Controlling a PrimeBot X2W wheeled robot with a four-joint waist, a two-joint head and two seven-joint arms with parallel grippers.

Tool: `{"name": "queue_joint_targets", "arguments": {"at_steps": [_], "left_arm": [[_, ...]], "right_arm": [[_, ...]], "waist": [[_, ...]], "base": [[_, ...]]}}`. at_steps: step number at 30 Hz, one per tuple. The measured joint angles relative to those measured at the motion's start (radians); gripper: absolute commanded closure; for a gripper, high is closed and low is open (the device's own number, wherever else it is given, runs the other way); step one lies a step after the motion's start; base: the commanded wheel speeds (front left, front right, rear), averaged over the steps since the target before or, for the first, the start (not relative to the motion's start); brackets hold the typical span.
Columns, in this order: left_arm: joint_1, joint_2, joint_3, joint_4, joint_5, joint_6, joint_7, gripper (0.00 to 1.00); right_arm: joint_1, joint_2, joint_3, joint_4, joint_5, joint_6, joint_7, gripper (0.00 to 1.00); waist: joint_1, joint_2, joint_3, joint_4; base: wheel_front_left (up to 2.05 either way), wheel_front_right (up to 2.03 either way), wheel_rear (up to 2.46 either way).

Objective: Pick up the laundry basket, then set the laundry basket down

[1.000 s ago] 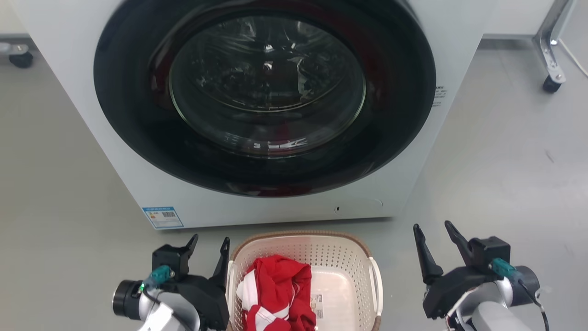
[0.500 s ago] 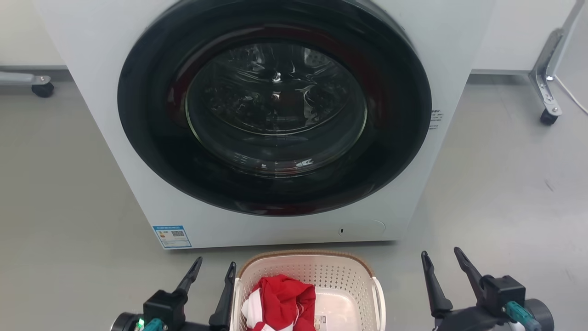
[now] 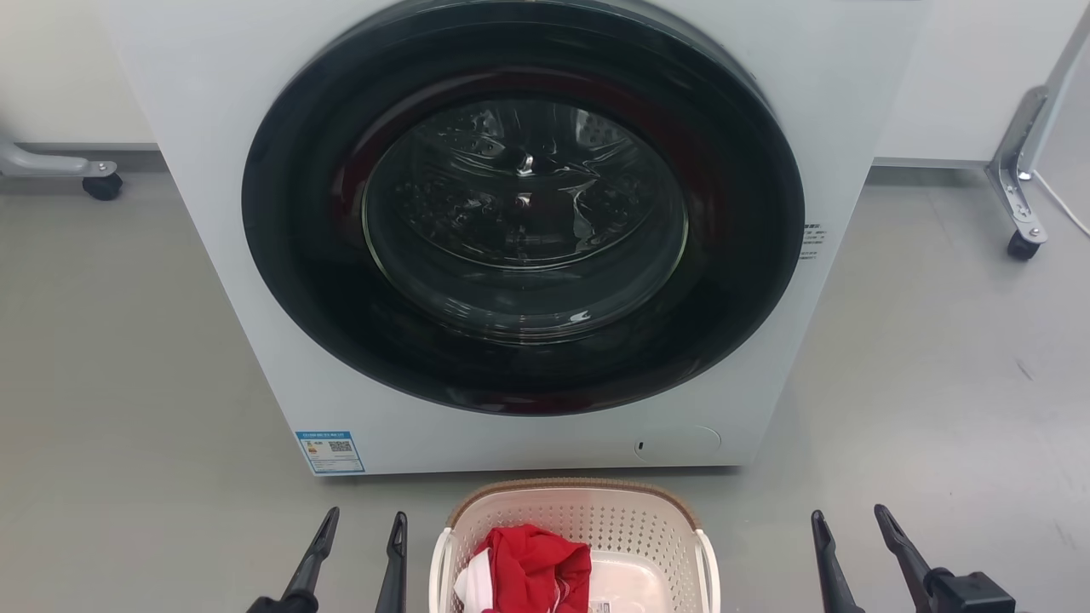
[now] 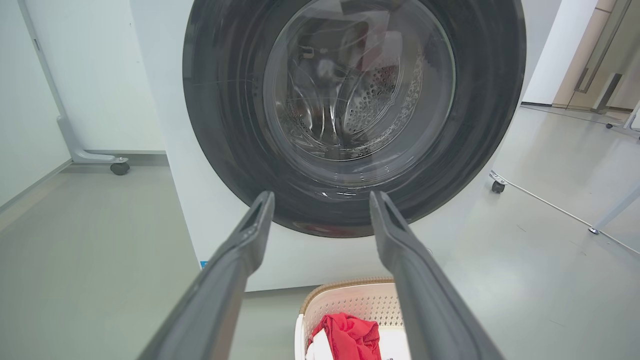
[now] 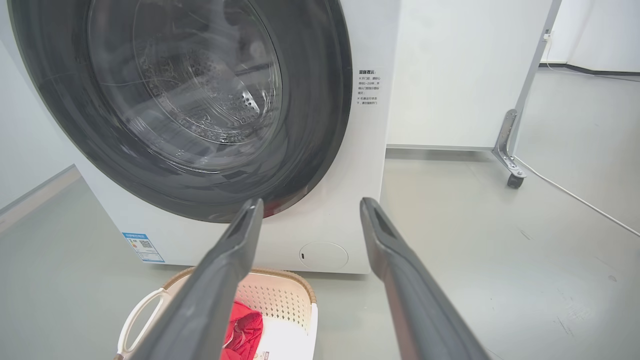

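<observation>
Items as I read them from my station:

1. Floor (image 3: 128, 383): smooth grey, faintly glossy, with a few small scuffs toward the right.
2. Walls (image 3: 68, 68): white, with a grey skirting strip at the base.
3. Washing machine (image 3: 213, 128): white body, round dark door with a glass centre, shut. There is a blue label (image 3: 330, 451) at its lower left corner.
4. Metal frame legs on black casters, one at the far left (image 3: 102, 186) and one at the far right (image 3: 1020, 247). A pale cable (image 3: 1064, 204) runs along the floor by the right one.
5. Laundry basket (image 3: 613, 521): stands upright on the floor just in front of the machine, between my two grippers.
6. Red garment (image 3: 536, 566): heaped in the left half of the basket, with something white under it, possibly a second piece.
7. Left gripper (image 3: 365, 513): fingers apart, holding nothing, near the basket's left handle but not touching it.
8. Right gripper (image 3: 849, 511): fingers apart, holding nothing, well clear of the basket's right side.
</observation>
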Motion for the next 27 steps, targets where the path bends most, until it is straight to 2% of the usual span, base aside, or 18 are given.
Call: {"name": "queue_joint_targets", "arguments": {"at_steps": [11, 27], "left_arm": [[0.075, -0.033, 0.071, -0.06, 0.079, 0.0, 0.0, 0.0], [0.099, -0.063, 0.103, -0.103, 0.109, 0.0, 0.056, 0.0]], "right_arm": [[0.069, 0.03, -0.081, -0.06, -0.054, 0.0, 0.0, 0.0], [0.101, 0.072, -0.136, -0.115, -0.112, 0.0, 0.0, 0.0]], "waist": [[0.0, 0.0, 0.003, -0.006], [0.0, 0.0, 0.005, -0.01]], "base": [[0.0, 0.0, 0.0], [0.0, 0.0, 0.0]]}}
